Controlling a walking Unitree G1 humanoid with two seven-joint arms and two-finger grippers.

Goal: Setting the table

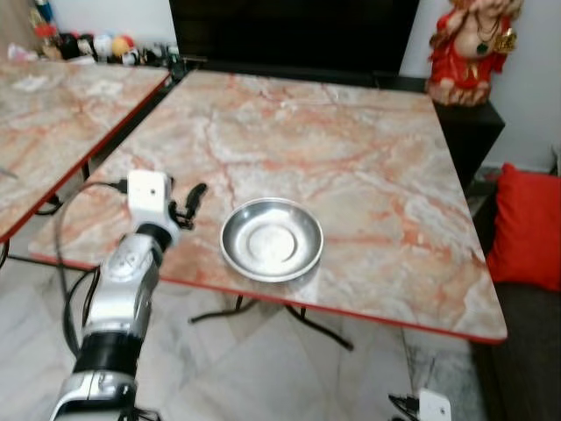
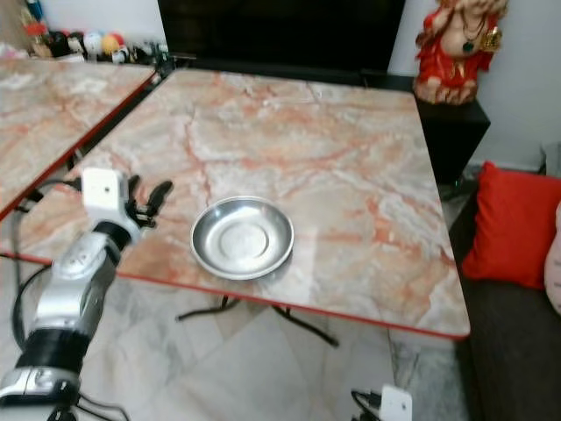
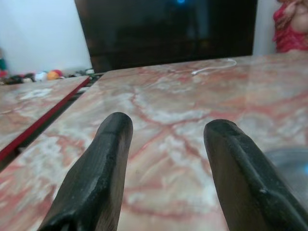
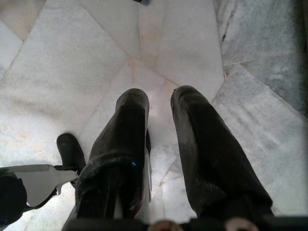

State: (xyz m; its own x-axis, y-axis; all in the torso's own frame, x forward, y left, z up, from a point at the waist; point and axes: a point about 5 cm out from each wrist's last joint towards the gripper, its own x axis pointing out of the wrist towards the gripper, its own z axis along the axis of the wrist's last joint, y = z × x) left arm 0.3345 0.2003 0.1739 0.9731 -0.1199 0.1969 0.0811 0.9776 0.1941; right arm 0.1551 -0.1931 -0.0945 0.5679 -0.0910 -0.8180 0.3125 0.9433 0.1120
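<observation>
A round steel plate (image 1: 271, 239) lies empty on the marble table (image 1: 351, 140), close to its front edge. My left gripper (image 1: 186, 197) hovers low over the table's front left part, a short way left of the plate and apart from it. Its fingers (image 3: 103, 159) are open with nothing between them, and the plate's rim (image 3: 288, 163) shows beside one of them. My right gripper (image 4: 160, 94) hangs idle over the tiled floor, its fingers a narrow gap apart and empty.
A second marble table (image 1: 53, 114) stands to the left across a narrow gap. A dark screen (image 1: 289, 31) lines the far edge, with a red statue (image 1: 469, 48) at the back right. A red cushion (image 1: 526, 228) lies on a sofa to the right.
</observation>
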